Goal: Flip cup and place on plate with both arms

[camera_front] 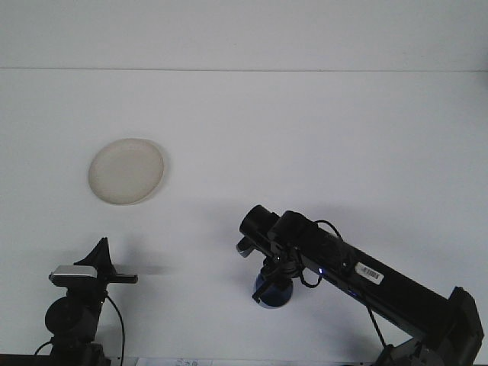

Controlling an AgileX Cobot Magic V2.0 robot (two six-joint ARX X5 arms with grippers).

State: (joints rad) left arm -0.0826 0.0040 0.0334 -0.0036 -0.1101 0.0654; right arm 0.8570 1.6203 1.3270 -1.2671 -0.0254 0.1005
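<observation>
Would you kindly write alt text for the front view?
The right arm's hand reaches down onto a blue cup at the table's near centre. A cream plate lies far left; the left hand waits below it.

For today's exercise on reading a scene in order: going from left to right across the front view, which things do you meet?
Left pincer → plate → blue cup, with the right pincer directly over it.
</observation>
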